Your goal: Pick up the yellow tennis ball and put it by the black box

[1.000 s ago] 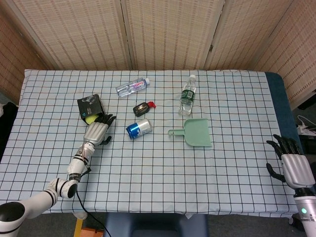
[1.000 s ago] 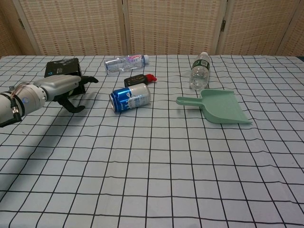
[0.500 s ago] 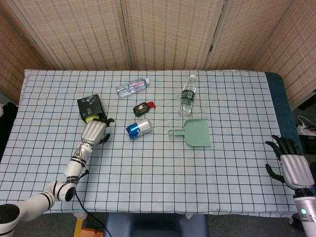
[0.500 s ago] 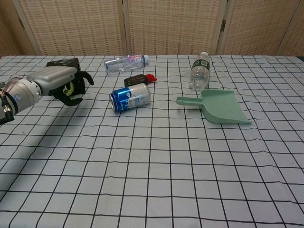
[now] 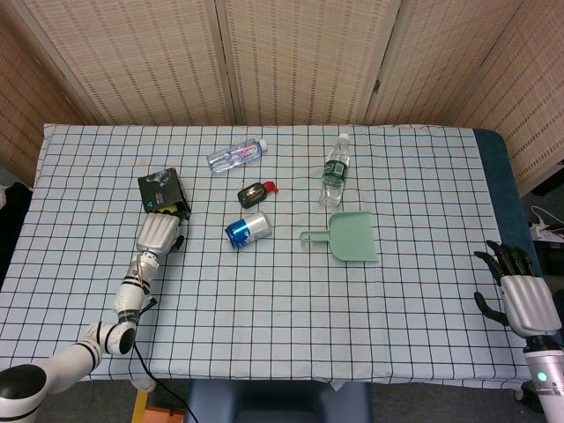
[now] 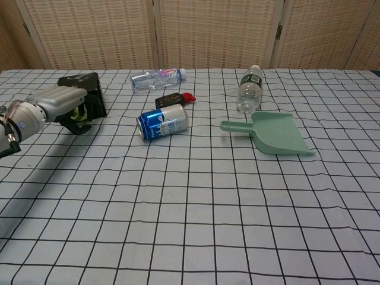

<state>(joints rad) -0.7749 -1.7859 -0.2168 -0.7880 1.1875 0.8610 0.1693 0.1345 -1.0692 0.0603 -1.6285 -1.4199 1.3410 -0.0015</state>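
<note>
**Ball held at the black box**

The left robot hand [image 6: 62, 102] lay curled just beside the black box [image 5: 164, 191] at the table's [image 5: 291, 308] left side, its fingers wrapped around the yellow tennis ball [image 6: 78, 111], of which only a sliver showed in the chest view. It probably sat low there so the ball could be taken out of the box. The right robot hand [image 5: 518, 291] hung spread and empty off the table's right edge, well apart.

Matt cloth tablecloth [image 5: 291, 291], glossy metal can [image 5: 248, 229], woven screens [image 5: 300, 53].
</note>
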